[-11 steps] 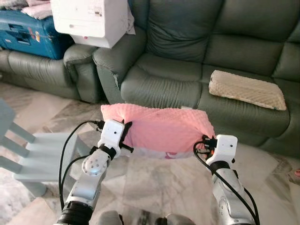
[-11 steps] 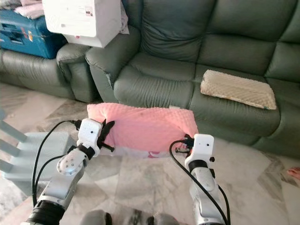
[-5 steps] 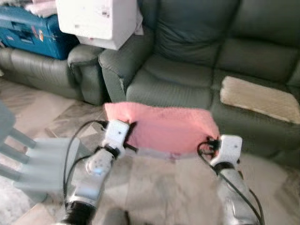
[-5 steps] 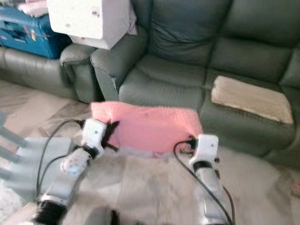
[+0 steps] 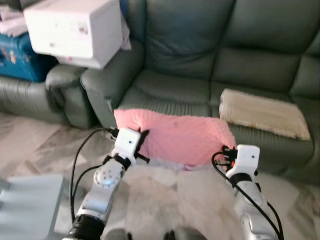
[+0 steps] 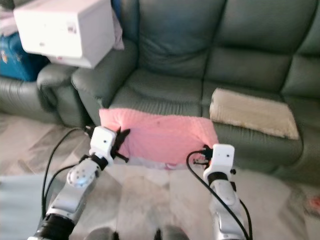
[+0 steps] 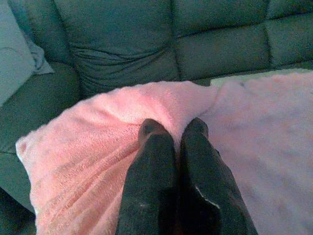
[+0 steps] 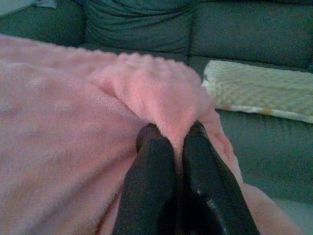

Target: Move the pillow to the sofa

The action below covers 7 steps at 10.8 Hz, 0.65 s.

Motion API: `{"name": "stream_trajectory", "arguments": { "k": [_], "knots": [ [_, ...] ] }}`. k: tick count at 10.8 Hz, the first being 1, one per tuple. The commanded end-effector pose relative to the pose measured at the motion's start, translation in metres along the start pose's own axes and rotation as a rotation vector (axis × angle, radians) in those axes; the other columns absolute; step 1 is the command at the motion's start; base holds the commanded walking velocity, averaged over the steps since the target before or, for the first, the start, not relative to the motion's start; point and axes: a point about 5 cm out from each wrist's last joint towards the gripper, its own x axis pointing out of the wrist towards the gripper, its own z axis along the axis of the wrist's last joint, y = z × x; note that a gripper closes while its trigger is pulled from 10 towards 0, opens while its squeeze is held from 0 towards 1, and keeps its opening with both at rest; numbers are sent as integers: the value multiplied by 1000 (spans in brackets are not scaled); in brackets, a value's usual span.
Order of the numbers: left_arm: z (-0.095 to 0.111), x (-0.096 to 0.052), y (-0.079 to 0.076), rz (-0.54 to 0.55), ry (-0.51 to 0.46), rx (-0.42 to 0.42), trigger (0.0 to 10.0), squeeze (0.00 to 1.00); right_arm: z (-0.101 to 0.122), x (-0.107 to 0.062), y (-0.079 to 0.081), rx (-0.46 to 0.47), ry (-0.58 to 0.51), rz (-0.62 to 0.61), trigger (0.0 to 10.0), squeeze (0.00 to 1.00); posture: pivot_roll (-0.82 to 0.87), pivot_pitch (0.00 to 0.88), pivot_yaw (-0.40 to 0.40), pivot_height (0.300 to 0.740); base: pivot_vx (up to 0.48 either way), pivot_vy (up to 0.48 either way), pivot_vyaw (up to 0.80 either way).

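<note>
We record the pink pillow held off the floor before the green sofa. Left gripper pinches its 9 o'clock end; right gripper pinches its 3 o'clock end.

Box, case, mat, marble floor.
A white box tops the armrest beside a blue case; a beige mat lies flat; pale floor.

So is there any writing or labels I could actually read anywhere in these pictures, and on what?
None can be read.
White box on the sofa arm: small dark and red label marks on its side, too blurred to read.
Blue case behind the box: coloured stickers, too small and blurred to read.
Pink pillow, cream pillow, sofa: no text seen.
</note>
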Motion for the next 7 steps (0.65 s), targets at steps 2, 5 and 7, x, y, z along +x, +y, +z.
{"name": "stream_trajectory", "arguments": {
  "k": [2,5,7],
  "knots": [
    [4,0,6,18,-22,17,10000,0,4,3,8,7,-15,24,10000,0,-73,86,-32,740,480,0,0],
    [5,1,6,13,-25,21,10000,0,4,3,8,11,-15,22,10000,0,-71,87,-28,740,480,0,0],
    [3,-1,7,15,-20,24,10000,0,4,2,8,15,-15,20,10000,0,-69,89,-29,740,480,0,0]
  ]
}}
